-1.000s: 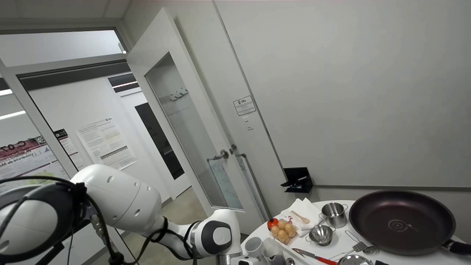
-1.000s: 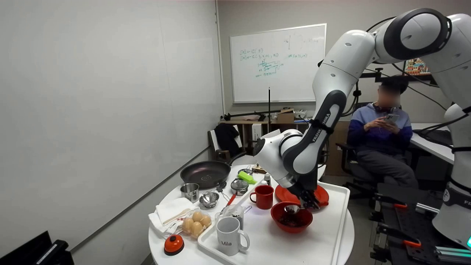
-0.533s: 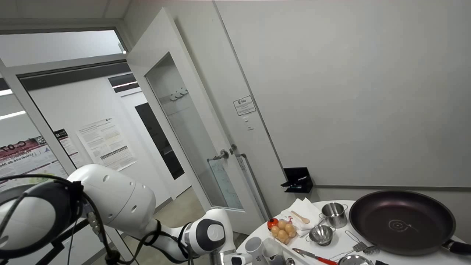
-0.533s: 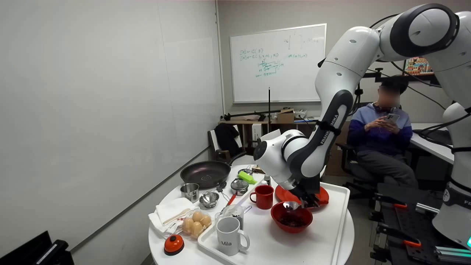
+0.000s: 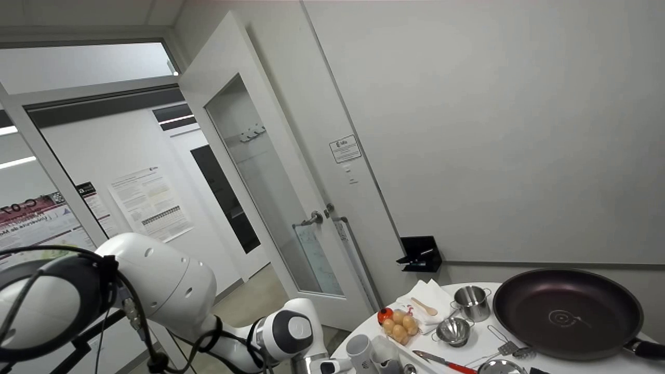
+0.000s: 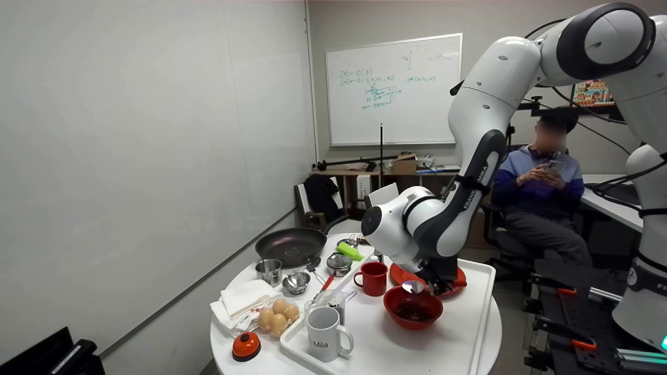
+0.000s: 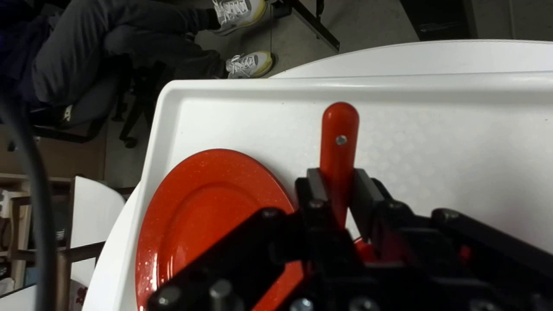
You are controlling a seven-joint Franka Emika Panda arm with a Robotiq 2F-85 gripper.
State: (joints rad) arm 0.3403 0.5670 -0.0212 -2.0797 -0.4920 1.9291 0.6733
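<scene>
Spoon (image 6: 414, 287), one; metal head, red handle (image 7: 339, 129); head at the far rim of the red bowl (image 6: 414, 326), landmark for all entries; contact with that rim cannot be told, nor whether the head carries anything;

Gripper (image 7: 340, 185), one; just beyond the bowl in an exterior view; fingers (image 7: 316, 182) pinching the spoon's handle between them, its rounded end standing out past the tips;

Contents (image 6: 411, 311), dark, loose-looking; lying low inside the bowl;

Plate (image 7: 181, 185), red, flat; behind the bowl, partly hidden in an exterior view;

Mug (image 6: 374, 282), red, upright; near the bowl, to its rear left in an exterior view;

Tray (image 6: 383, 344), white, raised edge; beneath the bowl;

Step in hand, as judged: spoon work at the bowl, the head raised above the contents;

Next move, as judged: calls for a firm pinch and a steady tilt of the handle, so that the head does not roll; for lift enough to clear the bowl's rim before any sideways travel; for a slow approach to the bowl's middle, should the head go down; the plate and mug near the bowl leave little room for a wide swing.
</scene>
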